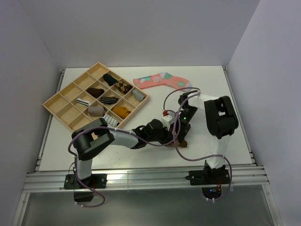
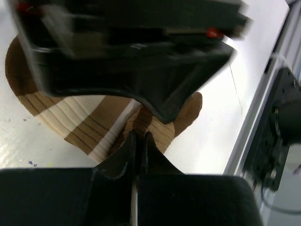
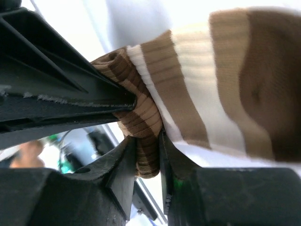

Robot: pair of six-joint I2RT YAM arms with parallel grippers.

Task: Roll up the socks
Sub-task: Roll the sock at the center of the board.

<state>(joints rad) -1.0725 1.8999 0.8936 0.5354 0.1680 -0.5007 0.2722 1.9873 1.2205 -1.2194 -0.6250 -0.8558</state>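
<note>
The brown sock with tan bands lies on the white table near the front, between both arms. Only a small brown part of the sock shows in the top view. My left gripper is shut, with a puckered edge of the sock pinched at its tips. My right gripper is opening around a folded, bunched part of the same sock. The two grippers meet tip to tip, the left gripper from the left and the right gripper from above. The right gripper's dark body covers much of the sock.
A wooden compartment tray with several rolled socks stands at the back left. A coral-pink sock with teal patches lies flat at the back middle. The table's metal front rail runs close in front of the grippers.
</note>
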